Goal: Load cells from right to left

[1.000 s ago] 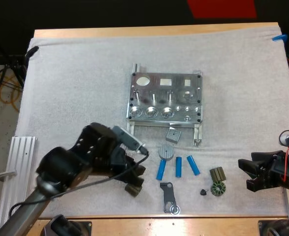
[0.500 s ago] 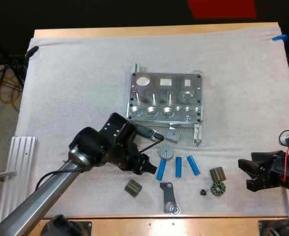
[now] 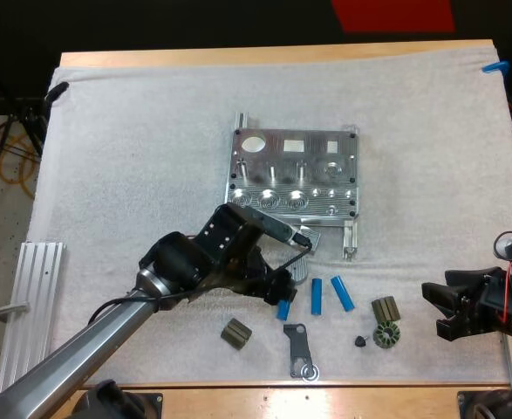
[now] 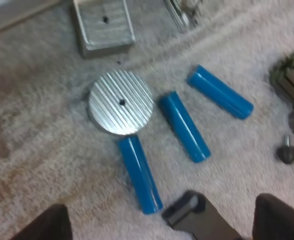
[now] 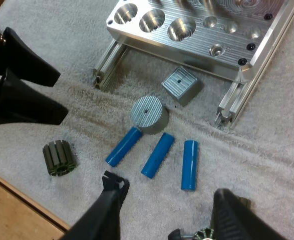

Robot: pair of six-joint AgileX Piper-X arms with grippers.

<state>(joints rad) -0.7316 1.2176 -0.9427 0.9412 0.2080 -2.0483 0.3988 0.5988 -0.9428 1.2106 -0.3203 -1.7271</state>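
Blue cells [image 3: 316, 297]: three loose by front edge of mat [image 3: 133, 157], none in fixture [image 3: 292, 173]. Left gripper [image 3: 282, 292] above them, right gripper [image 3: 437, 312] at right edge, both with jaws spread.

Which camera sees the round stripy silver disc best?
The left wrist view: the round disc lies close and whole, grooves plain. The right wrist view shows it whole, farther off. In the high view the left arm covers part of it.

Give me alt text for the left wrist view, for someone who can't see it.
The open left gripper hangs over three blue cylinders lying on the mat. A ribbed round metal disc touches one cylinder's end; a square metal block lies beyond it.
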